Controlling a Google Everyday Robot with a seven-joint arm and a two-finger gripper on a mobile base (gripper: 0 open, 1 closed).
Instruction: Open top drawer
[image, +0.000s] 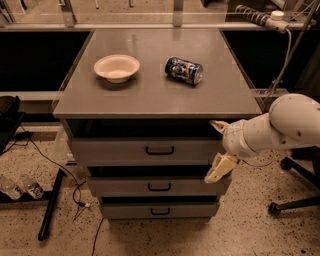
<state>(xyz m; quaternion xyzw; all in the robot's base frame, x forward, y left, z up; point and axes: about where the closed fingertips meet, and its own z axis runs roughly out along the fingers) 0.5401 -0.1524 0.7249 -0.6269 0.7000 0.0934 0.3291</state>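
The top drawer (115, 151) is the widest grey front, just under the tabletop, with a small black loop handle (160, 150) at its middle. A dark gap shows between its front and the tabletop. My gripper (219, 148) is at the drawer front's right end, to the right of the handle and apart from it. Its fingers are spread, one cream fingertip (218, 125) at the level of the gap and the other (219, 169) by the drawer front's lower right corner. It holds nothing. The white arm (280, 127) reaches in from the right.
Two narrower grey drawers (159, 186) (159, 210) sit below. On the grey tabletop (160, 95) lie a white bowl (117, 67) and a blue can on its side (184, 70). A chair base (292, 202) stands at the right, with cables and bottles (20, 186) on the floor at the left.
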